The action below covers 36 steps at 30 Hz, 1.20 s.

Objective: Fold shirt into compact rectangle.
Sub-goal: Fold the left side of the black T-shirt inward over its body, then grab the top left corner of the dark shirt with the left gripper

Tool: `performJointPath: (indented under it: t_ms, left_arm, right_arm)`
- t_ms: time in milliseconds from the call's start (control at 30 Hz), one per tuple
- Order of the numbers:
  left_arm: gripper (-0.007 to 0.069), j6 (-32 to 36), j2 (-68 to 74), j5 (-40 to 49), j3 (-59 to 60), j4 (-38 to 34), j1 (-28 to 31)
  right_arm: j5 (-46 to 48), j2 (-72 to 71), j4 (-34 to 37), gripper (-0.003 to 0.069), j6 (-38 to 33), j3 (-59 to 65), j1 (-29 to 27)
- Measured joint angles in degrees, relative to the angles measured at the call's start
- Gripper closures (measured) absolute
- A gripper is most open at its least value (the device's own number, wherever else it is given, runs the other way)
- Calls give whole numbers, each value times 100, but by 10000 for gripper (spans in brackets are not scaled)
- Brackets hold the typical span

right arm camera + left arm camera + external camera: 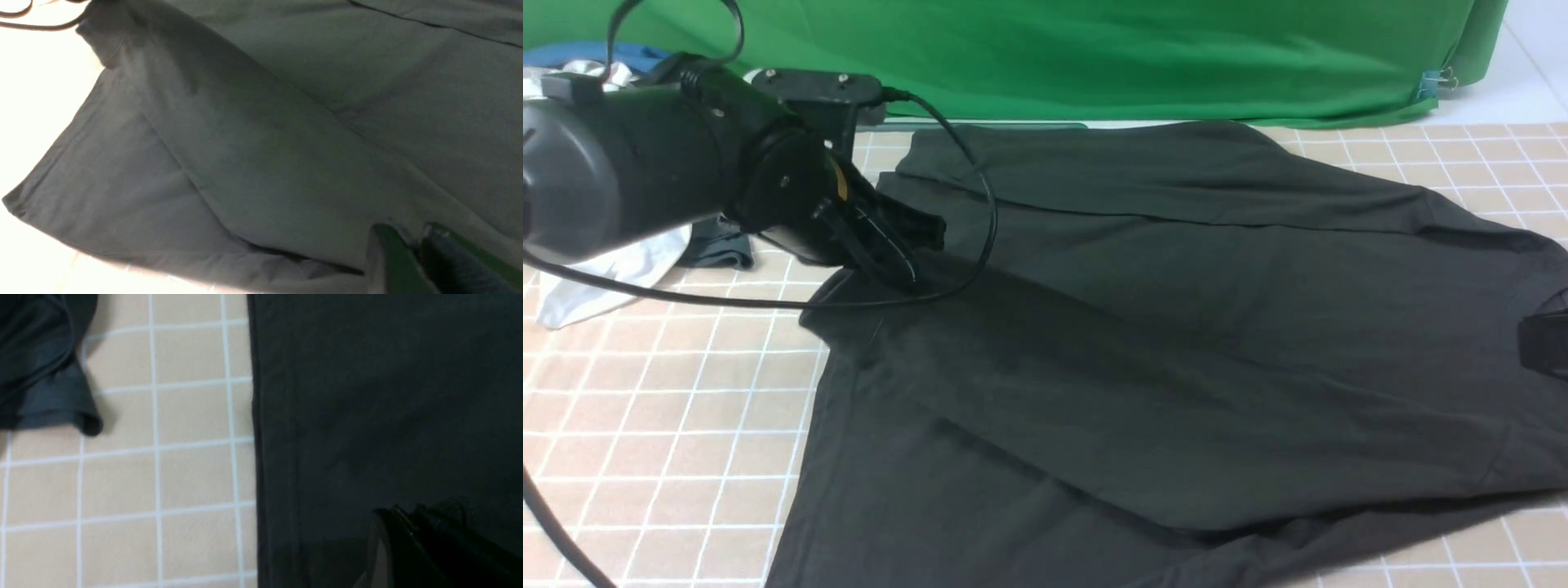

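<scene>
The black shirt [1176, 343] lies spread across the tiled table, with a long fold running from its left edge to its right edge. At the left edge my left gripper [903, 265] is shut on the shirt. In the left wrist view its closed fingertips [404, 512] press into the dark cloth [367, 396] beside the straight hem. My right gripper [1543, 343] shows only at the frame's right border, over the shirt's right side. In the right wrist view it [412, 232] is part open above the shirt [265, 143], holding nothing. No logo or label shows.
A small dark grey garment [715, 249] [41, 375] and a white garment [613, 273] lie left of the shirt, behind my left arm. A green backdrop cloth [1094, 49] hangs along the far edge. The arm's cable [727, 302] loops over the tiles and the shirt's left edge.
</scene>
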Motion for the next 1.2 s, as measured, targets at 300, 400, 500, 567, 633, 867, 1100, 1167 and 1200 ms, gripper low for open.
performJointPath:
  t_ms: [300,400,500,567,633,867,1100,1167,1200]
  left_arm:
    - [346,-562,-7,-105,-9,731,0]
    - [315,-991,-75,473,-151,334,0]
    - [366,-418,-239,965,-265,-980,-91]
    - [452,190,-296,1225,-265,-1818,-306]
    - [554,618,-296,1348,-234,-2531,-789]
    - [612,284,72,1154,-53,-3100,-2543]
    - [531,96,772,395,-53,-3126,-3511]
    - [471,89,946,196,-53,-3126,-3595]
    - [451,89,1004,143,-53,-3126,-3613]
  right_arm:
    - [15,0,-17,515,6,0,0]
    - [90,0,-123,515,25,0,0]
    - [113,0,-429,515,217,0,0]
    - [113,16,-670,515,367,0,0]
    - [120,60,-946,515,513,0,0]
    - [204,110,-1193,515,651,6,0]
    - [203,110,-1136,515,700,6,0]
    - [210,110,-1096,515,712,6,0]
    - [210,110,-1081,515,718,6,0]
